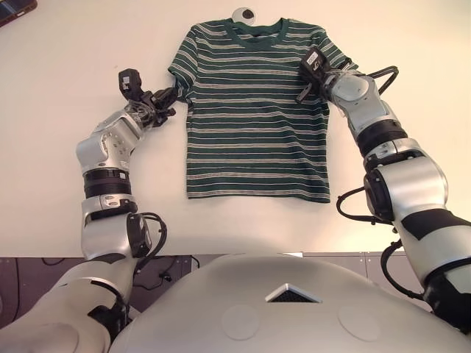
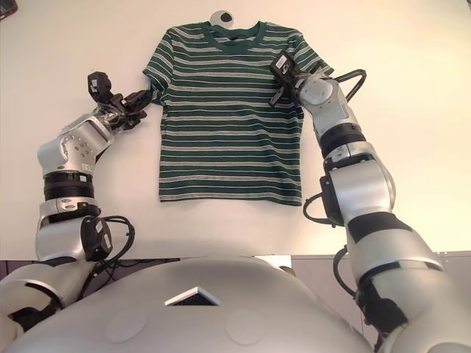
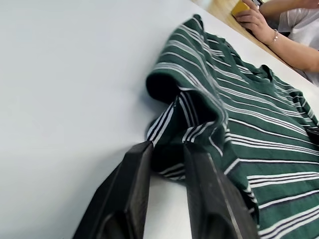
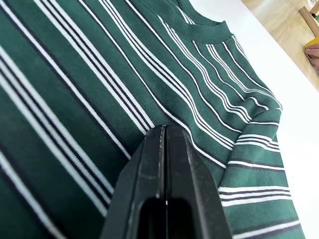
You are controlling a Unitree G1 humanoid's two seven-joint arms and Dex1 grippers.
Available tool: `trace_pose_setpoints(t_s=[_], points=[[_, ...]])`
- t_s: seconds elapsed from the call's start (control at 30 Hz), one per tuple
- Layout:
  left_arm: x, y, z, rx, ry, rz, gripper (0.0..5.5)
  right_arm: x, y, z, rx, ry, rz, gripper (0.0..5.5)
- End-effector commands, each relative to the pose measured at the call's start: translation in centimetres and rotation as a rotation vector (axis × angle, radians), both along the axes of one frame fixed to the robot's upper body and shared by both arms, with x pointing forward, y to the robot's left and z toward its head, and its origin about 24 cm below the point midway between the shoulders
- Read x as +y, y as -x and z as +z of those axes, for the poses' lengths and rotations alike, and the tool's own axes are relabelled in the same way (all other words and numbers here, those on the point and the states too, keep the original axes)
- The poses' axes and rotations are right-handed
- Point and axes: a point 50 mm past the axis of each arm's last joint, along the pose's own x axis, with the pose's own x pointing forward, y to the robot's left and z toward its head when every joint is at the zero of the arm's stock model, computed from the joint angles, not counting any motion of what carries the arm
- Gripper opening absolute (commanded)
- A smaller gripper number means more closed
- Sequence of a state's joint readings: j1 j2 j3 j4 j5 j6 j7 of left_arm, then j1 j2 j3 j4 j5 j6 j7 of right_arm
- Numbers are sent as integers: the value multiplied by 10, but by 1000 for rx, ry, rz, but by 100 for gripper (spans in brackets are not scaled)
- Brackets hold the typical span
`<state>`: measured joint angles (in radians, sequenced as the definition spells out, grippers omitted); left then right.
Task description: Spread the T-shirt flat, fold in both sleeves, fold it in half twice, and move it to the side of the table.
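In the left eye view, the green striped T-shirt (image 1: 254, 125) lies flat on the white table (image 1: 66, 51). Its collar (image 1: 254, 31) points away from the robot. A small white and black thing (image 1: 243, 14) sits on the table just past the collar. The left gripper (image 1: 171, 99) is at the edge of the T-shirt's left sleeve (image 1: 182, 68). The right gripper (image 1: 301, 93) is over the T-shirt's chest, close to its right sleeve.

The right eye view shows the same: one claw at the left sleeve, and the other on the chest.

In the left wrist view, the two black fingers (image 3: 134, 169) stand a little apart. The sleeve's edge is between them, so this claw is grasping the sleeve. The sleeve is puffed up off the table there. The rest of the T-shirt lies flat.

In the right wrist view, the fingers (image 4: 184, 164) are clenched tight together. Their tips point down at the striped cloth below the collar. I cannot tell if any cloth is pinched between them.
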<state>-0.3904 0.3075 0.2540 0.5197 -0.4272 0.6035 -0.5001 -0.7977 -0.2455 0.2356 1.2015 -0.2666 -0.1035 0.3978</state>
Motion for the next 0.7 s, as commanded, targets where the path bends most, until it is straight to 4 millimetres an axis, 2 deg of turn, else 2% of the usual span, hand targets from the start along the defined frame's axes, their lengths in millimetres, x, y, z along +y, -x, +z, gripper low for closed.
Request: trace_pose_setpoints(t_s=[0.03, 0.17, 0.33, 0.47, 0.57, 0.63, 0.67, 0.7], points=[[-3, 1, -8, 34, -12, 1, 76, -3, 26, -39, 183, 35, -24, 0], [-5, 2, -8, 7, 2, -11, 7, -3, 25, -38, 175, 38, -26, 0], [-3, -3, 5, -95, 25, 15, 7, -4, 24, -37, 163, 42, -31, 0], [4, -9, 35, -256, 131, 58, 7, -4, 24, -37, 158, 40, -31, 0], [-4, -12, 47, -305, 154, 24, 7, -4, 23, -36, 155, 39, -33, 0], [-16, -15, 46, -297, 128, -13, 7, -4, 23, -36, 154, 38, -35, 0], [-17, -15, 42, -273, 84, -19, 7, -3, 23, -36, 154, 36, -34, 0], [-13, -13, 36, -237, 32, -4, 32, -3, 23, -36, 154, 36, -33, 0]])
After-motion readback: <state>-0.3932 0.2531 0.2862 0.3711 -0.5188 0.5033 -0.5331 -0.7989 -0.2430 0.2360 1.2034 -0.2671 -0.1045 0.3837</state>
